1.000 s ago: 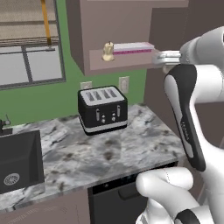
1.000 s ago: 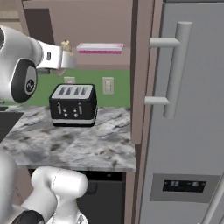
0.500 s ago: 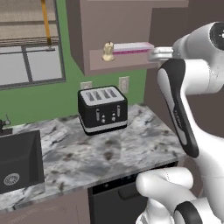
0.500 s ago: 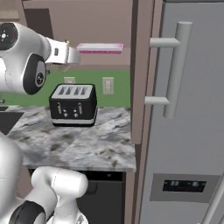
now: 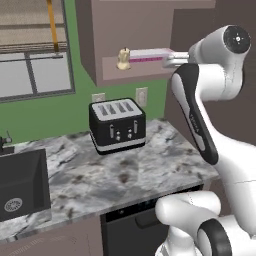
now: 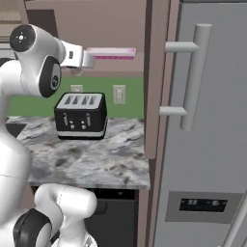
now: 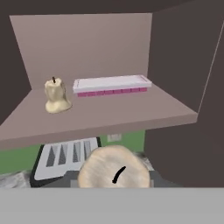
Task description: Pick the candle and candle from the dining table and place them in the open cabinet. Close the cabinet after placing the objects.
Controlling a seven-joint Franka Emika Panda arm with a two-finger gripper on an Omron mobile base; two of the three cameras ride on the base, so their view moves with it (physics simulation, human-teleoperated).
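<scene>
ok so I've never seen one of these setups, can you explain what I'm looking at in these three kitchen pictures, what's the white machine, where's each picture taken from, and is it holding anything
It is a simulated kitchen. The white machine is a robot arm on a base that can drive; its hand is a two-finger gripper.

Two pictures come from cameras on the base, one behind the arm on its left, one on its right. The third comes from a camera on the hand, looking along the fingers.

The gripper is shut on a pale candle, seen from above in the hand view with its dark wick, in front of an open wall cabinet. On the cabinet's shelf stand a cream candle and a long pink and white box.

Below, on the marbled counter, stands a black toaster, with a dark sink to the left. The right base view also shows a grey fridge.
</scene>
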